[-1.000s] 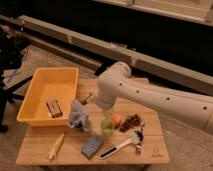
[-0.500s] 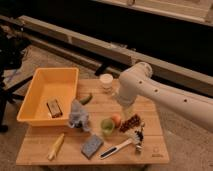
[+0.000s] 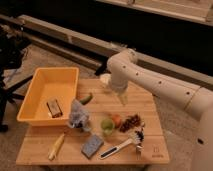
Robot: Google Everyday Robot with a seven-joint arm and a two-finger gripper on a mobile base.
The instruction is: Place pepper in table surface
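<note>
The pepper (image 3: 86, 98), small, slim and dark green, lies on the light wooden table surface (image 3: 145, 102), just right of the yellow bin and apart from the gripper. My gripper (image 3: 123, 98) hangs from the white arm, pointing down over the table's back middle, to the right of the pepper and above the boards. Nothing shows in it.
A yellow bin (image 3: 37, 87) with a brown block (image 3: 54, 107) stands at the left. Near the front lie a grey plush toy (image 3: 77, 115), a round green fruit (image 3: 106, 123), a dark red cluster (image 3: 131, 121), a sponge (image 3: 92, 145), a brush (image 3: 120, 147) and a yellow corn-like item (image 3: 56, 146). A white cup (image 3: 104, 78) stands at the back.
My gripper has moved away from the pepper's spot by the bin, to the right and back. The pepper stays lying on the table.
</note>
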